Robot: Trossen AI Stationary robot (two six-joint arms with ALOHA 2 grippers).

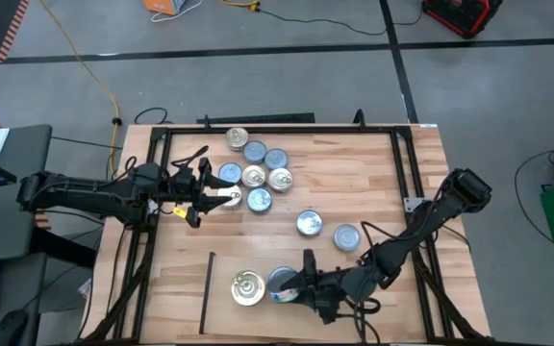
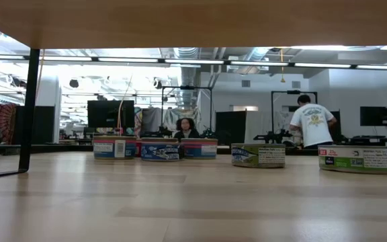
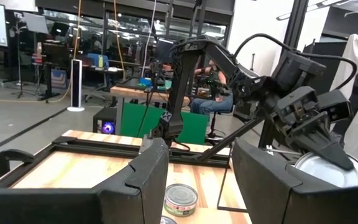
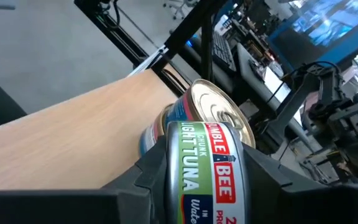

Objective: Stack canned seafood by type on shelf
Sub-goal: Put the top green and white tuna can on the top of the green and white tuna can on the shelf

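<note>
One camera looks straight down on the table (image 1: 354, 183); another sits level on it; wrist cameras ride close. All share the tabletop.

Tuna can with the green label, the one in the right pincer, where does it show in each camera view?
High view: tuna can at bottom centre, in the right pincer.
Low view: not in it.
Left wrist view: probably at the right edge, silver top showing, under the far pincer.
Right wrist view: bottom centre, between the fingers.
Shared landmark: the gold-topped can beside it, in the high and right wrist views.
</note>
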